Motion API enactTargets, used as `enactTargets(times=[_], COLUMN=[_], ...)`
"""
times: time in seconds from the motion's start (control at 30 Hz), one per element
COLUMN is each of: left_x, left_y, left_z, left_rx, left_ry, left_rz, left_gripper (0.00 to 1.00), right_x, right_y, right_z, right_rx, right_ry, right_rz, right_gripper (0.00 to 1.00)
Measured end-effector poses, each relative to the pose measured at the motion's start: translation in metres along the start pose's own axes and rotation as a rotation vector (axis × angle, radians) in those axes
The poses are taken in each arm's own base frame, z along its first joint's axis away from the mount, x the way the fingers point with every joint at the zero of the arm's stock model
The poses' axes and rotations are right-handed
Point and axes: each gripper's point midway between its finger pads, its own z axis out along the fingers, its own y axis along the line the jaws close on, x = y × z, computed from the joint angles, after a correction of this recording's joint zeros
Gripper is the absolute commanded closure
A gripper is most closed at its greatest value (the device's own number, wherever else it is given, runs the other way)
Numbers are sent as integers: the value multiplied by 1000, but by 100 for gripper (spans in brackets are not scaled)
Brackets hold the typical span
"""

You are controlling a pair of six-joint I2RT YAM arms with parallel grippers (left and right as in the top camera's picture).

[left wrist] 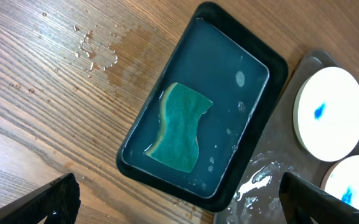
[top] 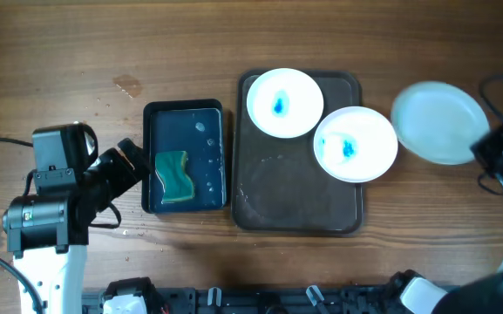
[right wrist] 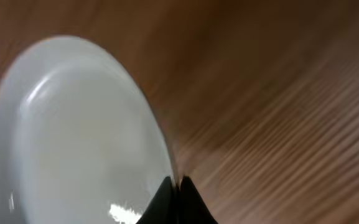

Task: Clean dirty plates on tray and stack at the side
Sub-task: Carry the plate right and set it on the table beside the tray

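Note:
Two white plates with blue smears sit on the dark brown tray (top: 295, 192): one (top: 285, 103) at its far left, one (top: 356, 144) at its right edge. A third plate (top: 438, 122), clean, is right of the tray, off it. My right gripper (top: 486, 150) is shut on that plate's rim; the right wrist view shows the fingertips (right wrist: 178, 186) pinching the rim of the plate (right wrist: 73, 137). My left gripper (top: 133, 161) is open and empty, left of the black tray; its fingers (left wrist: 179, 202) frame the black tray's near corner.
A smaller black tray (top: 184, 109) of blue water holds a green sponge (top: 173, 177), also seen in the left wrist view (left wrist: 180, 127). Water drops lie on the wood (left wrist: 95, 53) and on the brown tray (left wrist: 260, 183).

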Motion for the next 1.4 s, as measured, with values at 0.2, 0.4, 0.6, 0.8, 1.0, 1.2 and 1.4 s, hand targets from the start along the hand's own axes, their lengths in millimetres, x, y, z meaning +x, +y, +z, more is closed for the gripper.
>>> enactTargets(times=[0.2, 0.4, 0.6, 0.8, 1.0, 1.2, 1.4], left_x=[0, 0, 0, 0, 0, 0, 0], left_y=[0, 0, 0, 0, 0, 0, 0], left_z=[0, 0, 0, 0, 0, 0, 0], left_rx=[0, 0, 0, 0, 0, 0, -1], left_ry=[0, 0, 1, 0, 0, 0, 1], left_rz=[0, 0, 0, 0, 0, 0, 0], left_gripper=[0, 0, 0, 0, 0, 0, 0], right_x=[15, 48, 72, 103, 121, 131, 145], right_y=[-73, -34, 51, 101, 85, 77, 83], right_z=[65, 78, 31, 41, 94, 91, 19], right_rx=[164, 220, 71, -88, -24, -6, -85], right_ry=[94, 178, 95, 150, 275, 321, 319], right_rz=[192, -4, -308, -561, -560, -558, -559], right_gripper=[81, 57, 39, 32, 96, 96, 96])
